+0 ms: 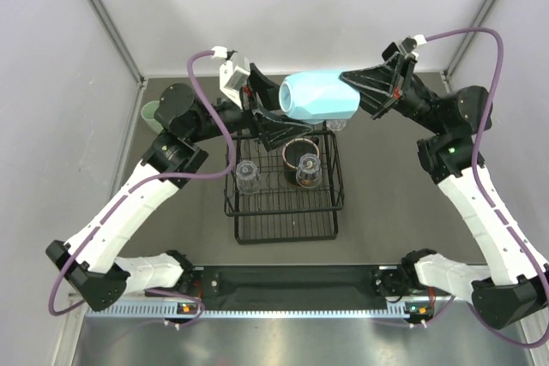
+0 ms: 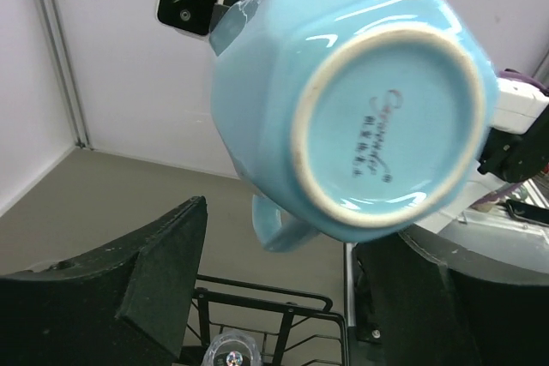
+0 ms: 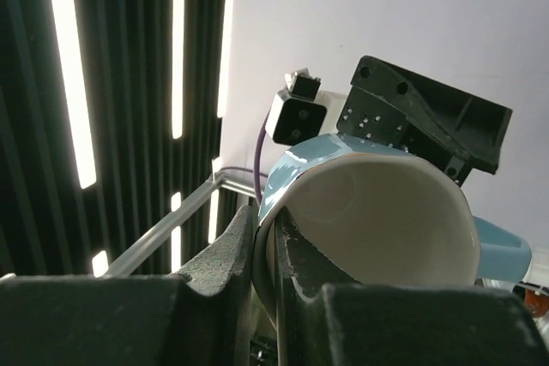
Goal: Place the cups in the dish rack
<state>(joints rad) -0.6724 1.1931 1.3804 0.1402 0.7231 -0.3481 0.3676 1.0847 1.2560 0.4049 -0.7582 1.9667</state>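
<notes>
Surroundings: a pale green tumbler point(image 1: 149, 112) stands on the table point(image 1: 386, 186) at 10 o'clock from the rack, half hidden behind the left arm point(image 1: 137, 199). A clear glass point(image 1: 336, 123) stands just past the rack's 1 o'clock corner.
In the way: both arms meet over the rack's 12 o'clock edge, covering that edge in the top view.
Dish rack point(image 1: 283, 212): black wire, at the middle of the table. It holds a clear glass point(image 1: 246, 175) on its 9 o'clock side, and a red-lined dark cup point(image 1: 298, 153) with another clear glass point(image 1: 307, 171) just beside it (the half toward 6 o'clock holds no cups).
Light blue mug point(image 1: 317, 96): in the air on its side over the rack's 12 o'clock edge, base toward the left arm, mouth toward the right arm point(image 1: 480, 203), handle hanging down.
Right jaws: pinching the mug's rim, one finger inside the mouth and one outside.
Left jaws: spread, standing either side of the mug's base end (whether they touch it cannot be told).
Arm pose: both arms reach up and inward from the near edge, wrists facing each other.
</notes>
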